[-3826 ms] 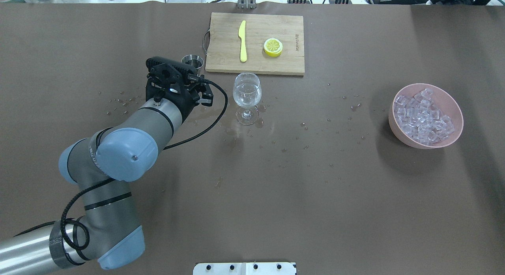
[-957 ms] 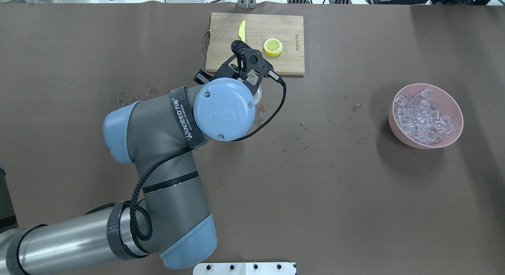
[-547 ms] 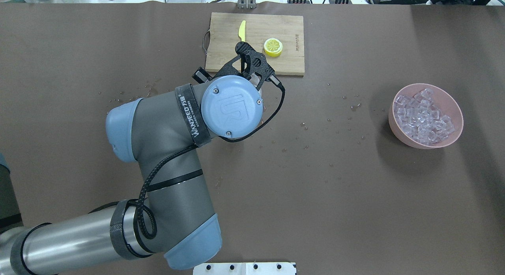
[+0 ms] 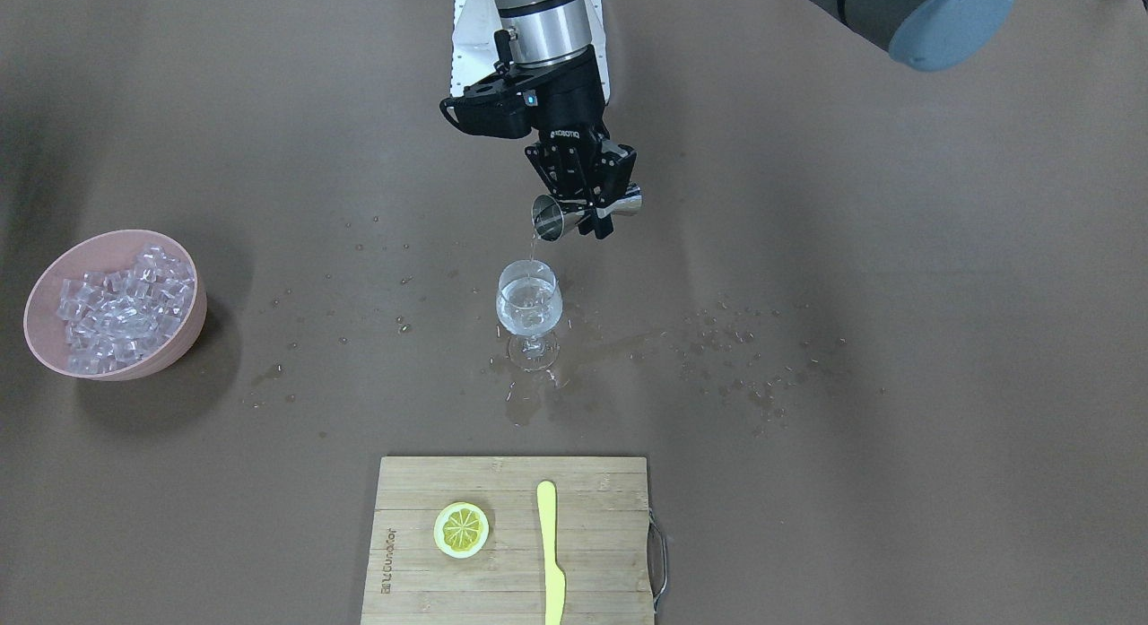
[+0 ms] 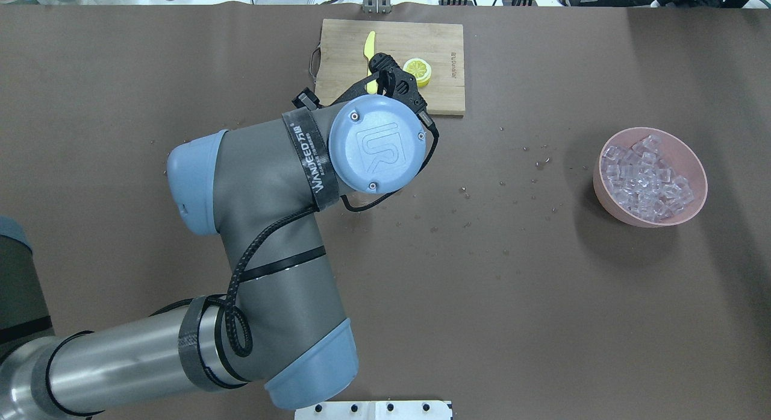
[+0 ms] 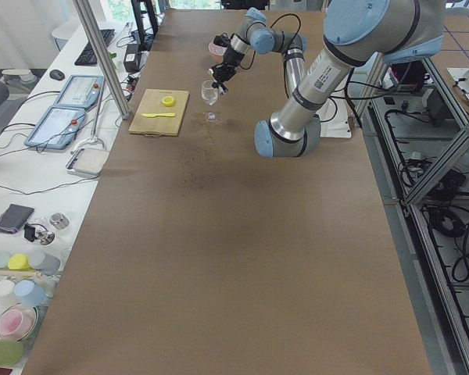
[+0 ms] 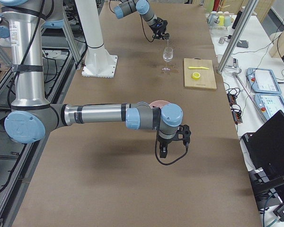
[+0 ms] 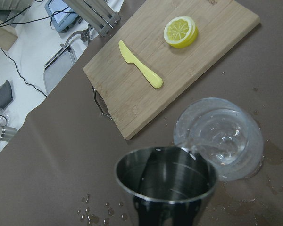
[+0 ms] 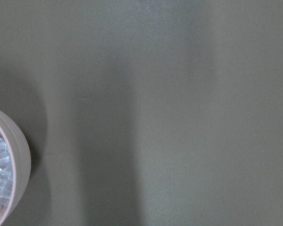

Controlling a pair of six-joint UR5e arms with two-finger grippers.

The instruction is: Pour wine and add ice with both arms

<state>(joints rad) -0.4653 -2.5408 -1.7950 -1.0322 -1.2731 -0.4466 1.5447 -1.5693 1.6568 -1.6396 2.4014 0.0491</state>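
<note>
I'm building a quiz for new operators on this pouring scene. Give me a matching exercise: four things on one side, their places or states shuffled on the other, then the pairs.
Things:
1. metal jigger
2. wine glass
3. ice cubes
4. lemon slice

States:
A. heaped in the pink bowl
B. lying on the bamboo cutting board
C. tilted in the left claw, pouring
D. upright on the table, partly filled

Pairs: 1-C; 2-D; 3-A; 4-B
</note>
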